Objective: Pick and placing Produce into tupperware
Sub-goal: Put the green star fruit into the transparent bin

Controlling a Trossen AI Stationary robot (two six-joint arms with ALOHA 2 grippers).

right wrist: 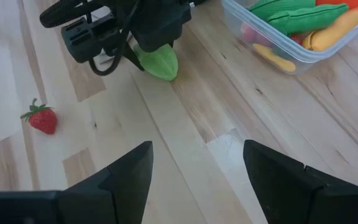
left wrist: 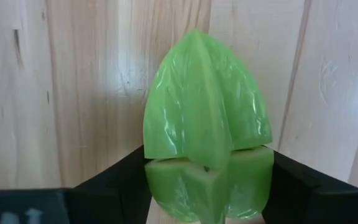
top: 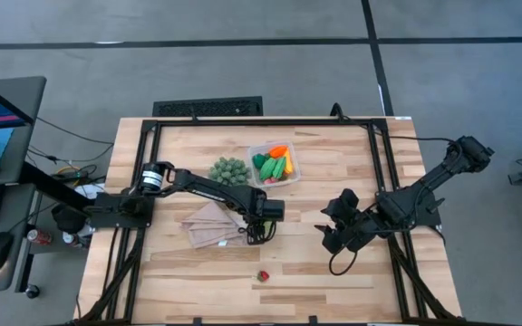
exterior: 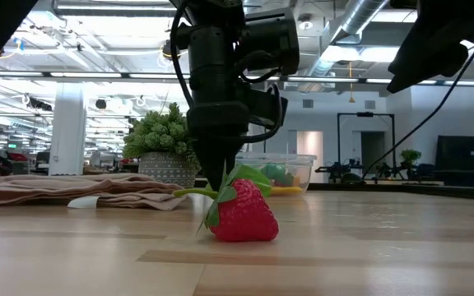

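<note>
Wooden table (top: 352, 172), left claw (right wrist: 143, 45) gripping green pepper (left wrist: 205, 143)

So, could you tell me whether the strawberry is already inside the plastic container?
No, the strawberry lies alone on the bare wooden table, well apart from the container that holds the other toy produce.
</note>
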